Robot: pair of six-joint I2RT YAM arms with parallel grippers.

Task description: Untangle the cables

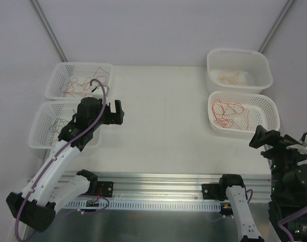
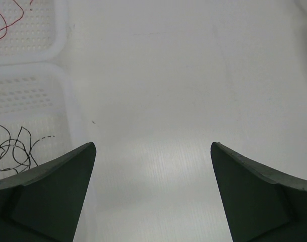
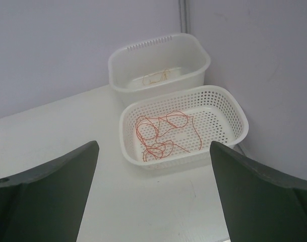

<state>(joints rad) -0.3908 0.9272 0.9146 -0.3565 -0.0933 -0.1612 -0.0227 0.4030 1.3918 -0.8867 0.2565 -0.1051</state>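
The cables lie in four white plastic containers on a white matte table [image 1: 163, 111], two at each side. Seen from above, the far left basket [image 1: 85, 64] has walls full of small holes and holds thin, curly red cables [image 1: 82, 83]. The near left basket [image 1: 35, 131] is of the same perforated kind and holds black cables [image 1: 57, 126]. At the right, the deep tub [image 1: 237, 50] has smooth closed walls and rounded corners, and a few pale cables [image 1: 230, 77] lie on its bottom. Just in front of it stands the near right basket [image 1: 241, 94], lower and perforated, with loose loops of orange cables [image 1: 229, 112].

The left gripper [image 1: 115, 112] hovers over the table just beside the two left baskets. Its dark fingers are spread wide and hold nothing. The right gripper [image 1: 282, 140] hangs on the near side of the near right basket, also spread wide and holding nothing.

The left wrist view shows only a corner of each left basket, but the black cables [image 2: 14, 148] appear there as hair-thin waves, and the table has a fine ribbed texture. The right wrist view shows a row of slots under the rim of the deep tub [image 3: 158, 50], and it shows from the side how the orange cables [image 3: 161, 133] curl.
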